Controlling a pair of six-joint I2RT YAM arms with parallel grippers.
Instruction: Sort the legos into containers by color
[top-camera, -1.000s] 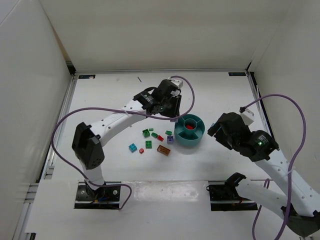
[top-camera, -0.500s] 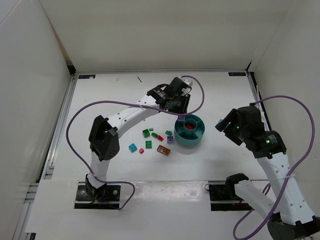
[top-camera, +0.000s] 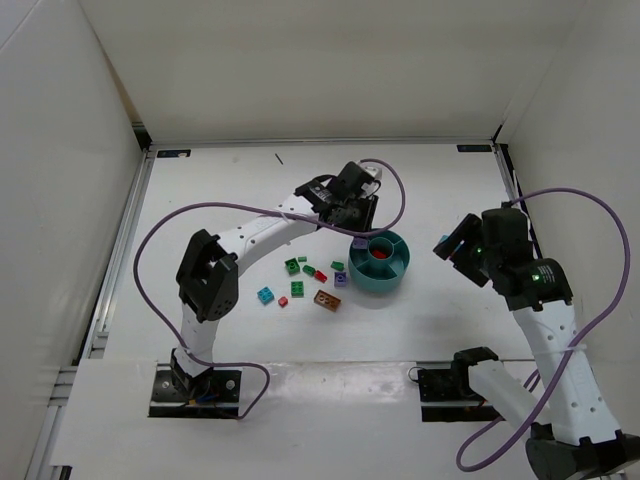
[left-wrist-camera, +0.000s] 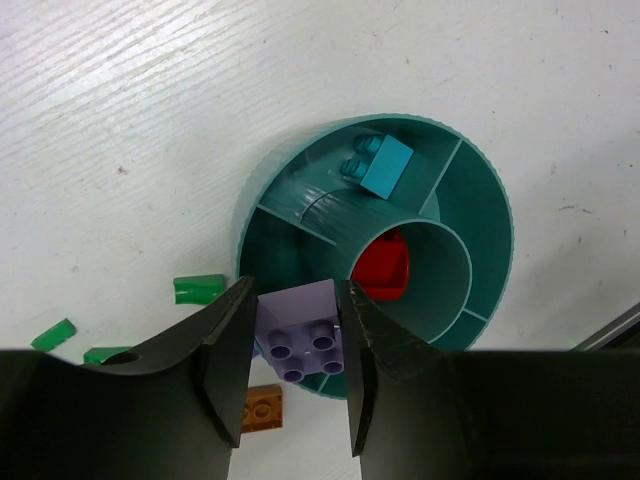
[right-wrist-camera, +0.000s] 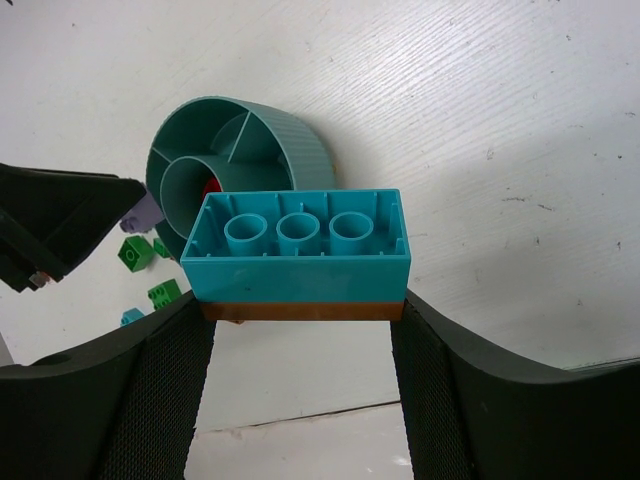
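Note:
My left gripper (top-camera: 358, 228) is shut on a purple lego (left-wrist-camera: 305, 330) and holds it above the near-left rim of the teal bowl (top-camera: 392, 284), whose dividers show in the left wrist view (left-wrist-camera: 480, 170). A blue lego (left-wrist-camera: 385, 165) lies in one wedge and a red lego (left-wrist-camera: 385, 268) in the centre cup. My right gripper (top-camera: 452, 250) hovers right of the bowl, shut on a teal lego (right-wrist-camera: 297, 245) stacked on a brown one (right-wrist-camera: 300, 311). Loose legos lie left of the bowl: green (top-camera: 292, 266), red (top-camera: 320, 276), blue (top-camera: 265, 295), brown (top-camera: 327, 299), purple (top-camera: 341, 279).
White walls close in the table on three sides. Purple cables loop from both arms. In the left wrist view, green legos (left-wrist-camera: 199, 288) and a brown lego (left-wrist-camera: 264, 408) lie beside the bowl. The left gripper (right-wrist-camera: 60, 220) shows in the right wrist view beside the bowl (right-wrist-camera: 290, 140).
My left gripper has moved a little right and down, over the bowl's left rim. My right arm has drawn back to the right, away from the bowl.

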